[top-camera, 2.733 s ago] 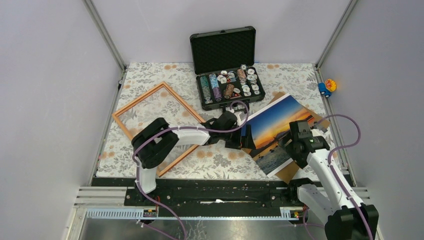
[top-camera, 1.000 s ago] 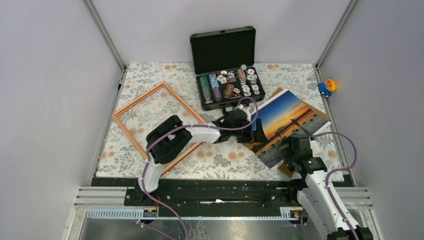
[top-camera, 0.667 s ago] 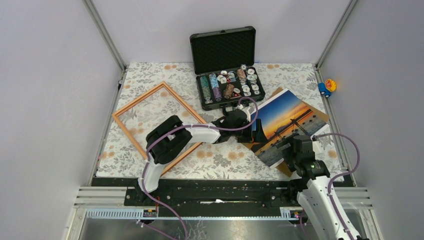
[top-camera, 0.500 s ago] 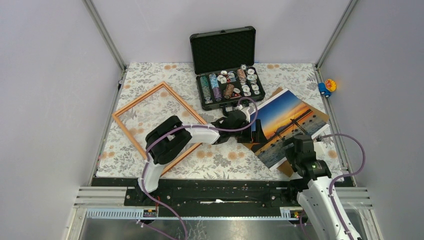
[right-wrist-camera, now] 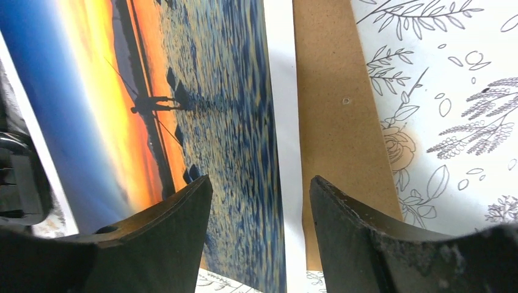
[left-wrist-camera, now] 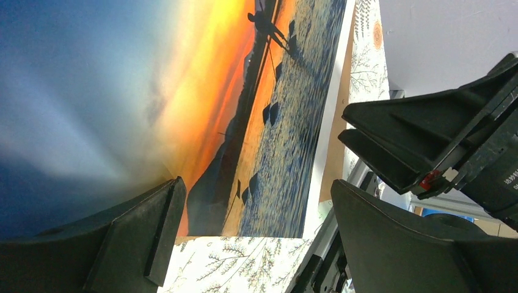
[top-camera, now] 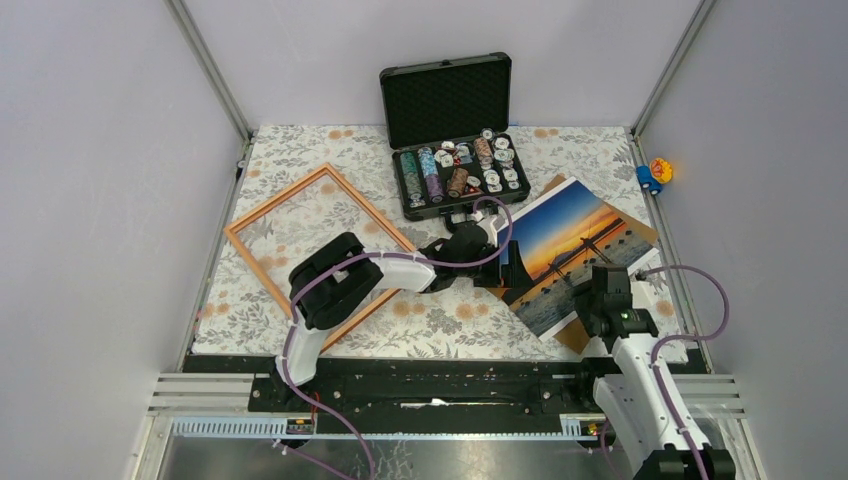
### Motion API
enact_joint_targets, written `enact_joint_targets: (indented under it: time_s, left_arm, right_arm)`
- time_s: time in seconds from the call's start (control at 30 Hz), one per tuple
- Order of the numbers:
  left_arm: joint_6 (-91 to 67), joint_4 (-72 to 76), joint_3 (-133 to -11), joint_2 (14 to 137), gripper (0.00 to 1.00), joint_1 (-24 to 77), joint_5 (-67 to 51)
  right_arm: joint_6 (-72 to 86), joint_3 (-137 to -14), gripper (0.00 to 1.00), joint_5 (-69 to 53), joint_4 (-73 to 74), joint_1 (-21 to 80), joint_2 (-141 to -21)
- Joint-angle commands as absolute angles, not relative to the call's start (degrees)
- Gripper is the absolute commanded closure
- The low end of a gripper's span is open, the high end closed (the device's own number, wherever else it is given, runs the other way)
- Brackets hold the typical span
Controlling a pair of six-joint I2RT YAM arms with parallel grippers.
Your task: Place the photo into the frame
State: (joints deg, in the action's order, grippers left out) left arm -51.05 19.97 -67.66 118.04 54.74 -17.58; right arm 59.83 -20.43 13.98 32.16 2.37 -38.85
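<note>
The photo (top-camera: pixel 572 248), an orange sunset over blue water, lies tilted on a brown backing board (top-camera: pixel 646 234) at the right of the table. The orange-brown wooden frame (top-camera: pixel 276 199) lies empty on the left. My left gripper (top-camera: pixel 507 268) is open at the photo's near-left corner. In the left wrist view that corner (left-wrist-camera: pixel 269 183) shows between the wide-apart fingers of the left gripper (left-wrist-camera: pixel 256 183). My right gripper (top-camera: pixel 598 282) sits at the photo's near-right edge. In the right wrist view the right gripper (right-wrist-camera: pixel 261 183) straddles the photo's white border (right-wrist-camera: pixel 282 122), one finger over the print and one over the board (right-wrist-camera: pixel 333 110), with a gap on both sides.
An open black case of chips (top-camera: pixel 458 172) stands behind the photo. My left arm (top-camera: pixel 335 285) reaches across the frame's right corner. A small toy (top-camera: pixel 655 172) sits beyond the right rail. The metal rail (top-camera: pixel 430 378) runs along the near edge.
The photo shifted up and right since the earliest frame. In the last second my right gripper moved slightly right along the photo's edge and its jaws narrowed. The left gripper stayed open.
</note>
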Motion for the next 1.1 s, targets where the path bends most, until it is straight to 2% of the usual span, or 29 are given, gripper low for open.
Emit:
enact_joint_targets:
  time_s: [0.0, 0.3, 0.5, 0.8, 1.07]
  left_arm:
    - [-49.4, 14.9, -64.8, 118.6, 0.01, 54.2, -17.2]
    - [-49.7, 16.4, -64.2, 118.7, 0.01, 53.8, -18.2]
    - [-49.6, 16.5, -64.2, 118.8, 0.01, 53.9, -18.4]
    - [-49.8, 16.9, -64.1, 118.9, 0.01, 53.8, -18.3]
    - [-49.8, 16.8, -64.1, 118.8, 0.01, 53.8, -18.0]
  right_arm:
    - [59.3, -18.7, 0.33, 9.3, 28.3, -1.7, -37.4]
    - [62.5, -17.5, 0.29, 9.5, 32.2, -2.1, -38.3]
    - [61.6, -16.7, 0.29, -1.9, 31.3, -2.0, -37.0]
    - [57.0, -24.1, 0.24, -9.3, 46.9, -2.0, -39.0]
    - [59.9, -18.6, 0.25, -16.6, 45.1, -2.0, -39.2]
